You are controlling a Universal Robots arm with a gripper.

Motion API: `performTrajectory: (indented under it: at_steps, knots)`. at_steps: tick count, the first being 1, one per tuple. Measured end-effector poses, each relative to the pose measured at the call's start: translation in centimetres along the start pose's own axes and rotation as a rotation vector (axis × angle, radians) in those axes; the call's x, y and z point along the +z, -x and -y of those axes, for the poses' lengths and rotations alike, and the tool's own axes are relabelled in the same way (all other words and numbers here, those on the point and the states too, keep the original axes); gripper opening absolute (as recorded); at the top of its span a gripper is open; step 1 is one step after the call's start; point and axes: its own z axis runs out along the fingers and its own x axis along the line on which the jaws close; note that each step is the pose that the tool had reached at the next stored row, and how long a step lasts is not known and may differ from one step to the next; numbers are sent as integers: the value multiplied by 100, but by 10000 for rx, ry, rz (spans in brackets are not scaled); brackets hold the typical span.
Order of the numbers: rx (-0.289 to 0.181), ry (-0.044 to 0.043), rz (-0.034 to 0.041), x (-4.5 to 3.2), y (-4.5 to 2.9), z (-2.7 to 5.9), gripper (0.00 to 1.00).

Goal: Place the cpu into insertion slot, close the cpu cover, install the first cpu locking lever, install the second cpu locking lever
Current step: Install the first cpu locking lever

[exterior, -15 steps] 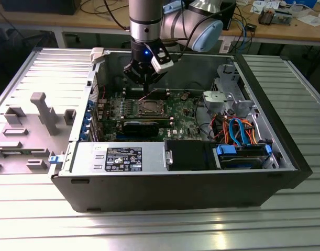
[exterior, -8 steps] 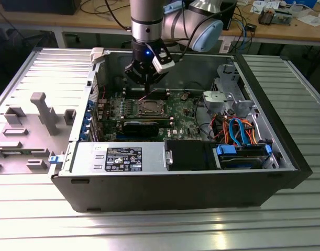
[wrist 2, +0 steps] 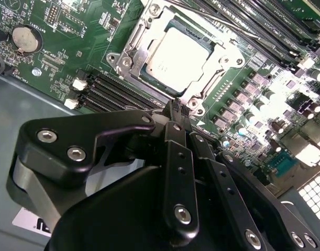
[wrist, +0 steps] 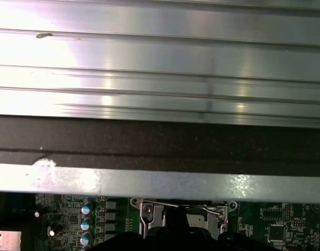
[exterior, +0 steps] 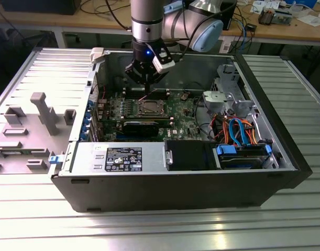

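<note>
The cpu lies seated in the insertion slot, with the cpu cover closed flat over its edges. In the exterior view, the gripper hangs at 12 o'clock from the slot. Its fingertips are pressed together, gripping nothing, just beside the cover's rim above the green circuit board.

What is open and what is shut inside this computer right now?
cpu: seated flat, face up.
cpu cover: closed down around the cpu.
gripper: shut, tip by the cover's edge.
computer case: open, insides showing.
</note>
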Motion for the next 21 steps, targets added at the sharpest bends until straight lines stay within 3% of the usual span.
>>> performTrajectory:
  at_steps: [8,12,21]
  knots:
    - [-9,-24,-4,5,8,-56,11]
    - [-17,-91,-8,12,20,-115,11]
    - [-29,-138,-11,52,89,-163,11]
